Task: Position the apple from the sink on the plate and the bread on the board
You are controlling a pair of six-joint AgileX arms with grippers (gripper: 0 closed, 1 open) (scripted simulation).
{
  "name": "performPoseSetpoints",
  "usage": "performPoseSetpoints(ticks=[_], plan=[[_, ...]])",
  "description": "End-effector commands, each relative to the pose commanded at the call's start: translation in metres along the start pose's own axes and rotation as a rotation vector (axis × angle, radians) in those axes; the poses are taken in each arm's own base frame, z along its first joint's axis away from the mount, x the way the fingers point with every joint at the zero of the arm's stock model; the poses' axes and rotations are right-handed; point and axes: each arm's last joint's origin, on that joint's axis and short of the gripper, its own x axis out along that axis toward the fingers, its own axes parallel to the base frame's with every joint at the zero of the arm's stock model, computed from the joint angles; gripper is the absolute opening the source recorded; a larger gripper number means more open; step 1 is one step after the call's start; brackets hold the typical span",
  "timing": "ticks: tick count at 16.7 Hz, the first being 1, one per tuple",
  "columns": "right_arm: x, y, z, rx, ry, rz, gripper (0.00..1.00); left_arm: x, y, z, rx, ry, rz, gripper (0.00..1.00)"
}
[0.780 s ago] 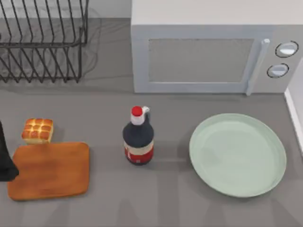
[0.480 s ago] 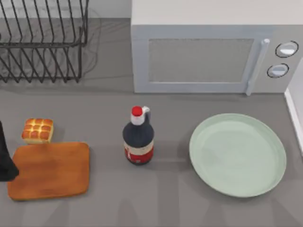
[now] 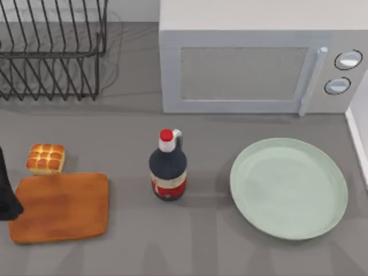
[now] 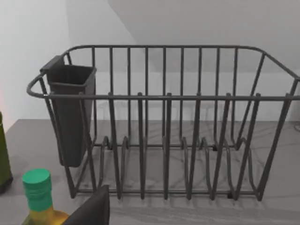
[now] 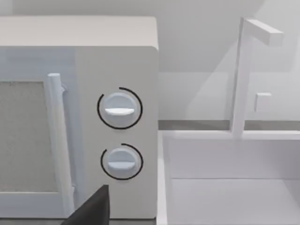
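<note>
Resting beside board (image 3: pixel 59 207) (untouched): bread (image 3: pixel 46 158)

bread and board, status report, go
Left arm parked at table's left edge beside board. Bread on the table just behind board, not on it. Plate bare. Bottle stands between board and plate.

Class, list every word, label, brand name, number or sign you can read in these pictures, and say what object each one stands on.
No text can be read.
The dark bottle has a red and white label band; anything on it is too blurred to read.
The microwave has two dials with arc marks, no numbers or words.
The green-capped bottle shows no lettering.
</note>
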Motion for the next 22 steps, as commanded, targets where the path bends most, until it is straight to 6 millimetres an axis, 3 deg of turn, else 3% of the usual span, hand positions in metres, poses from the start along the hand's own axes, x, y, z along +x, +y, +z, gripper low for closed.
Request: performPoseSetpoints(ticks=[13, 18, 22], plan=[[0.000, -0.001, 0.004, -0.005, 0.022, -0.005, 1.00, 0.000, 0.000, 0.000, 0.000, 0.000, 0.000, 1.00], [0.011, -0.005, 0.035, -0.041, 0.208, -0.043, 1.00, 0.000, 0.000, 0.000, 0.000, 0.000, 0.000, 1.00], [0.041, -0.014, 0.066, -0.074, 0.459, -0.077, 1.00, 0.000, 0.000, 0.000, 0.000, 0.000, 0.000, 1.00]])
